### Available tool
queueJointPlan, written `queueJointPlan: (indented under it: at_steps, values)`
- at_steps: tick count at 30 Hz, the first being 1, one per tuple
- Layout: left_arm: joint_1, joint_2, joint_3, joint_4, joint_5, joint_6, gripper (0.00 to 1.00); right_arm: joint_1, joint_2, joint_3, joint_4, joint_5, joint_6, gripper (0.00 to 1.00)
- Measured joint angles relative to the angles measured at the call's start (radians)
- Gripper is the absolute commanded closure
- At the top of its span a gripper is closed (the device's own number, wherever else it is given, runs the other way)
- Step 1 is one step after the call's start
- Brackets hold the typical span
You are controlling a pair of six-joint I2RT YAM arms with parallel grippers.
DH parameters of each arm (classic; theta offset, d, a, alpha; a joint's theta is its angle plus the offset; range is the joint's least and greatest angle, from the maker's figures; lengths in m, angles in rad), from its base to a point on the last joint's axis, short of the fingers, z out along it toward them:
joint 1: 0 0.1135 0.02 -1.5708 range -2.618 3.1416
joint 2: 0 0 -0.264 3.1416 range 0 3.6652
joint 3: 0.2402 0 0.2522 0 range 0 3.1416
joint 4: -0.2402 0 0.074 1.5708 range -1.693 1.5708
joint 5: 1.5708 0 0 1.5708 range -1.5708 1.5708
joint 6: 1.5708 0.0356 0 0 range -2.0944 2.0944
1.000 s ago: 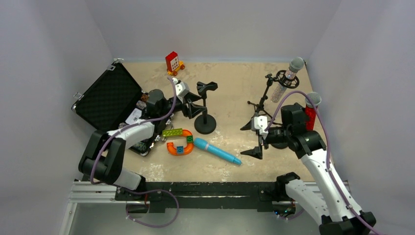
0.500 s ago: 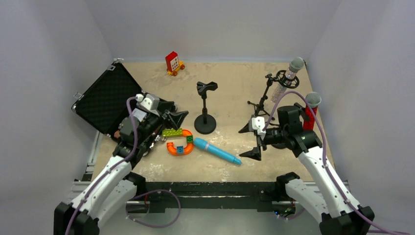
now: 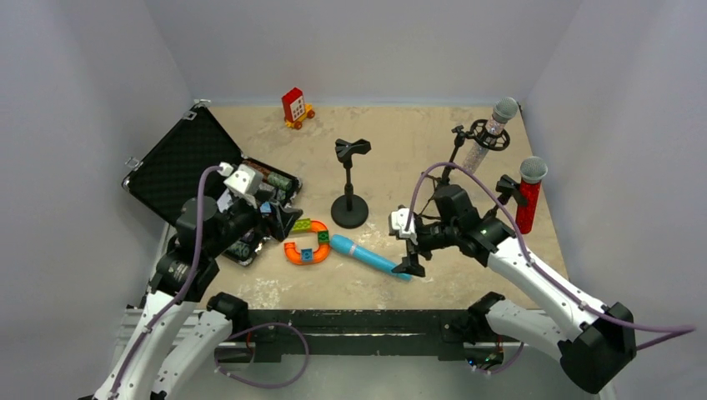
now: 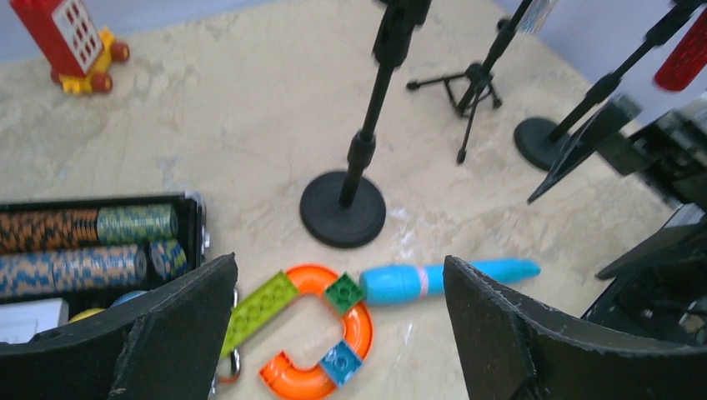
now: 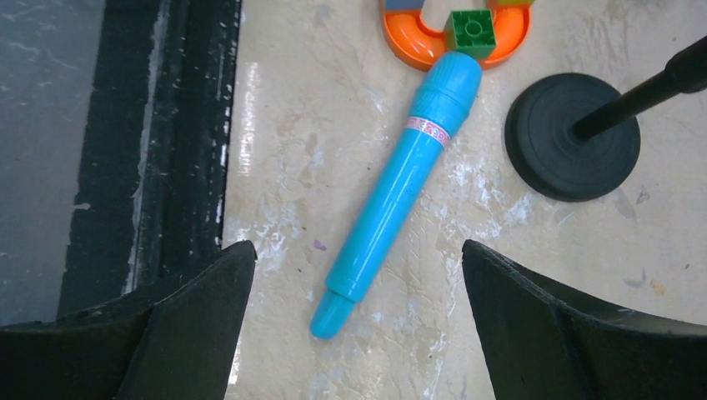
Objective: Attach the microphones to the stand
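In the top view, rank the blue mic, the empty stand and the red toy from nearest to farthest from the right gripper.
1. Blue mic, just left of the right gripper.
2. Empty stand, mid-table, farther left.
3. Red toy, at the back edge.

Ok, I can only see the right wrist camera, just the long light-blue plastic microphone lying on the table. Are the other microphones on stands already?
Observer: Two are. The red glitter microphone with a silver mesh head is held upright by a black clip near the table's right edge.
Operator: And the sparkly silver one?
Observer: The silver glitter microphone sits tilted in the ring of the black tripod stand at the far right.
Operator: Is the stand beside the light-blue plastic microphone free?
Observer: Yes. The black round-base stand has an empty clip on top.
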Motion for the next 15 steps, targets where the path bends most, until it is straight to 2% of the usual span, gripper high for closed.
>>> queueJointPlan:
  at_steps: [6, 15]
  values:
    - [0.0, -0.019, -0.088, -0.153, -0.031, 0.038, 0.02, 0.064, 0.077, -0.015, 0.094, 0.163, 0.05, 0.01]
    - [0.001, -0.029, -0.09, -0.178, -0.046, 0.058, 0.03, 0.144, 0.169, -0.031, 0.204, 0.32, 0.108, 0.02]
